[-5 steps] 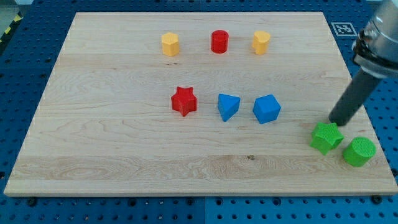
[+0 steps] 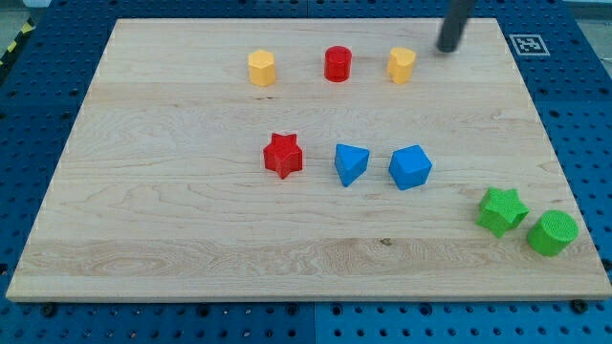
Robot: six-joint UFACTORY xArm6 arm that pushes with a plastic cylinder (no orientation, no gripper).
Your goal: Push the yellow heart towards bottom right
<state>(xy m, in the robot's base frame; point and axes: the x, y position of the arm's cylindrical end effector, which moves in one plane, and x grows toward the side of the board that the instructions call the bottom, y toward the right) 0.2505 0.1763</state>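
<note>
Wooden bench (image 2: 191,239) carries coloured blocks. My tip (image 2: 447,50), having no fingers, sits just right of the yellow heart (image 2: 402,65) at upper right. Approach seems underway; next it should go round to the heart's upper left.

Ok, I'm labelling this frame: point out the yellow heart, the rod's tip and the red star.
yellow heart (image 2: 402,65): camera view, centre of its top face.
my tip (image 2: 447,49): camera view, the rod's very lower end, right of the heart.
red star (image 2: 283,154): camera view, middle of the block.

Dark rod entering from the view's top, my tip (image 2: 447,50) down (near upper right), slightly tilted
</note>
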